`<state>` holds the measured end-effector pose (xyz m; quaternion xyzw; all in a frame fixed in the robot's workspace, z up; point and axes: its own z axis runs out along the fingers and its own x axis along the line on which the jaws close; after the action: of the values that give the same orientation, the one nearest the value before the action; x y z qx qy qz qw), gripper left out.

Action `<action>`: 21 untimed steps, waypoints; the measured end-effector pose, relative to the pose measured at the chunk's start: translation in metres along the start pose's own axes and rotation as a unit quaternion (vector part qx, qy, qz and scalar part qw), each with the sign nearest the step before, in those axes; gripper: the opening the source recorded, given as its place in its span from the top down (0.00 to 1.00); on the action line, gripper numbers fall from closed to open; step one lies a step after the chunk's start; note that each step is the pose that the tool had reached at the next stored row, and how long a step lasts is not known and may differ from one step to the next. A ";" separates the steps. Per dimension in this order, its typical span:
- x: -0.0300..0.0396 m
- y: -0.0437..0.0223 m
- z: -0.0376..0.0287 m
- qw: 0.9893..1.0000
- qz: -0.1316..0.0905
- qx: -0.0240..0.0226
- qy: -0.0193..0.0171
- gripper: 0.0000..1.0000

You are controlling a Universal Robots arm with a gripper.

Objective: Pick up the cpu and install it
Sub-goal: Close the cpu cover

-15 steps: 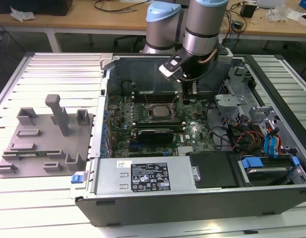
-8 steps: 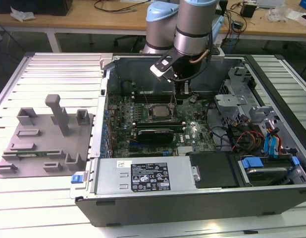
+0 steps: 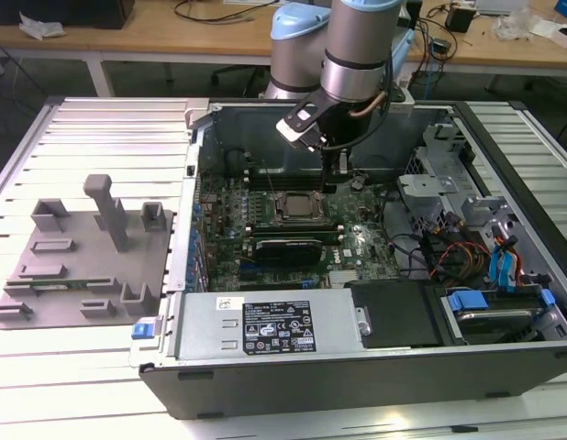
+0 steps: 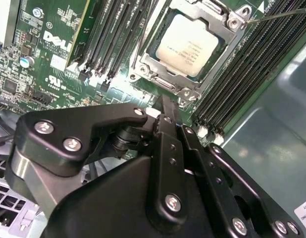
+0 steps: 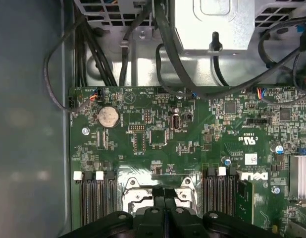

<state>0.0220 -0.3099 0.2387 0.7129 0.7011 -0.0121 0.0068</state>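
The cpu lies flat in the motherboard socket, with the socket frame around it, at the centre of the exterior view. The gripper hangs just to the exterior view's right of the socket. Its jaws are pressed together and hold nothing. The arm comes down from the upper centre, wrist vertical and fingers pointing down at the motherboard. The arm's upper part is cut off at the frame's top edge. In the first wrist view the gripper body covers most of the socket.

A pale, ribbed aluminium-slat bench carries a flat grey plastic fixture plate with upright posts at nine o'clock. An open dark metal computer case spans centre to three o'clock, seemingly touching the plate.
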 end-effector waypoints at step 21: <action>-0.0102 -0.0398 0.0053 1.000 0.000 0.001 0.000 0.89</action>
<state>-0.0180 -0.3195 0.2340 0.7129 0.7011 -0.0125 0.0061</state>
